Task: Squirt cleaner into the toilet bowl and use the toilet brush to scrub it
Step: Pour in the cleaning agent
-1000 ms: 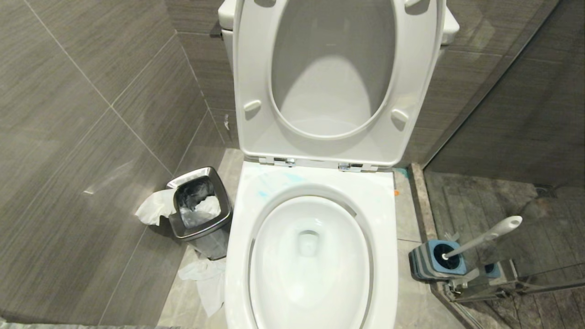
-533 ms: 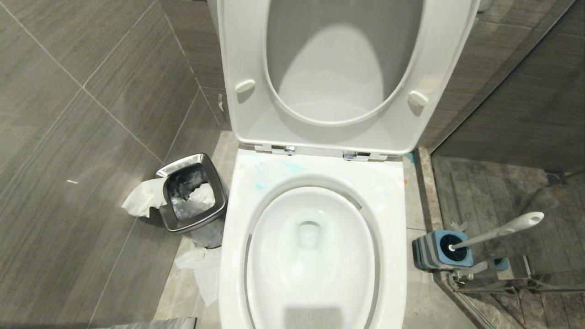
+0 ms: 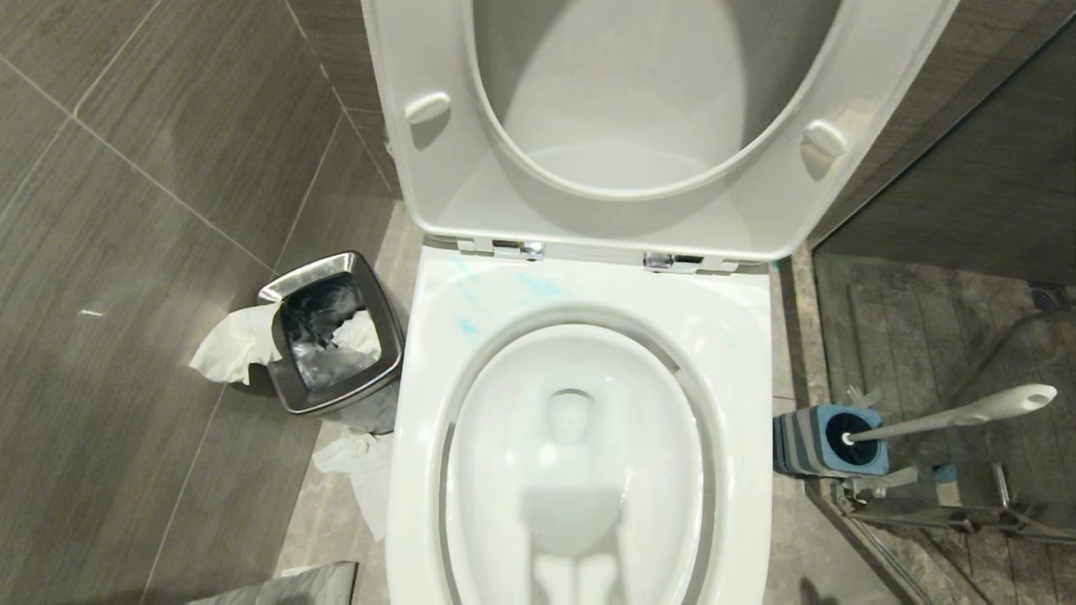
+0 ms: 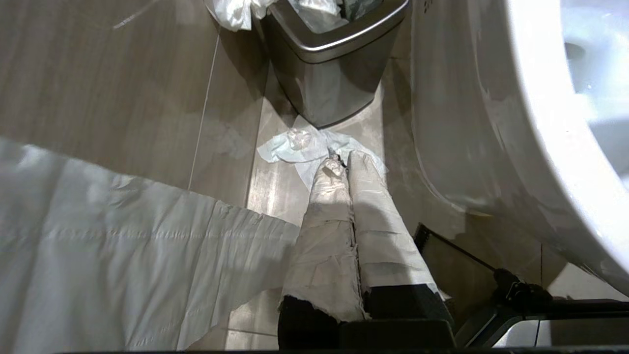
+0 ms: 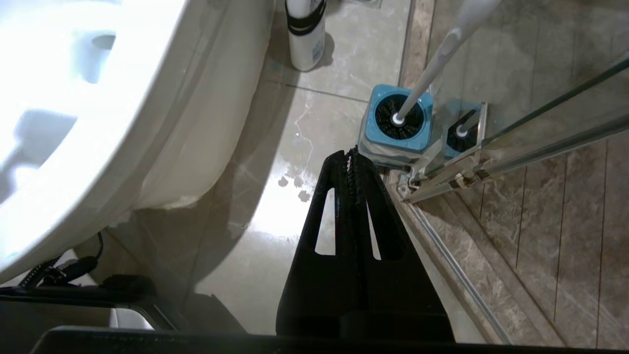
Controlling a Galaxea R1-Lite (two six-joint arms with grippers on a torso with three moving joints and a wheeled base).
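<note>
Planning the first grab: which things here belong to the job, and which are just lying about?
Job: toilet bowl; toilet brush in its holder; cleaner on the floor beside the toilet.
Lying about: steel waste bin; crumpled paper on the floor.

White toilet bowl point(image 3: 580, 470) with faint blue smears on its rim — steel-grey waste bin point(image 3: 329, 336), blue-and-grey striped brush holder point(image 3: 828, 441), white-handled, black-bristled toilet brush point(image 3: 950, 416) — grey streaked wall tiles point(image 3: 151, 210).

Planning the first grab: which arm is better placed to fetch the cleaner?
Probably right: the right gripper hangs shut on the side with the cleaner and toilet brush; the left gripper hangs by the waste bin.
</note>
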